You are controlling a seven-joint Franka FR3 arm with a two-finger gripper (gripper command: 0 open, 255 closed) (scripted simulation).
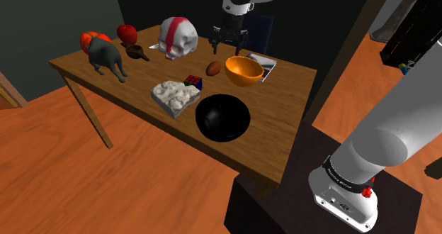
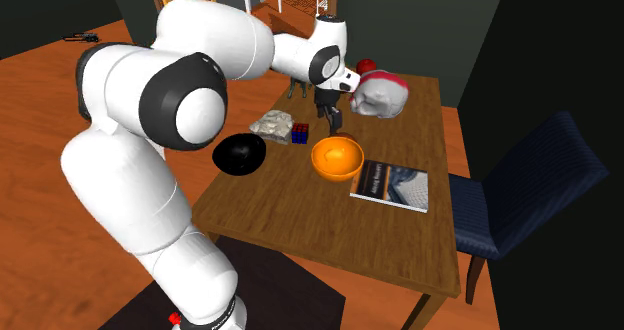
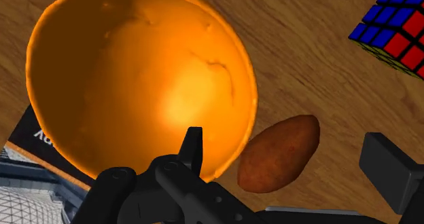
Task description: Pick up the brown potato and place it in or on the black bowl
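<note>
— How do the jaws stand?
— Wide apart, clasping nothing. The gripper (image 1: 229,48) hangs over the table (image 1: 289,91).
— And the potato?
— The potato (image 3: 280,153) lies on the wood below the jaws, in the gap between them, touching neither finger. An orange bowl (image 3: 136,73) sits partly under one finger, close beside the potato. A cube (image 3: 397,26) lies beyond the other finger. The black bowl (image 1: 222,118) stands well apart from the gripper.

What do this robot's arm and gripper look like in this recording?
The arm is glossy white with rounded links and dark grey caps at the joints. The gripper is all black with two fingers. A small red knob sits near the base.
</note>
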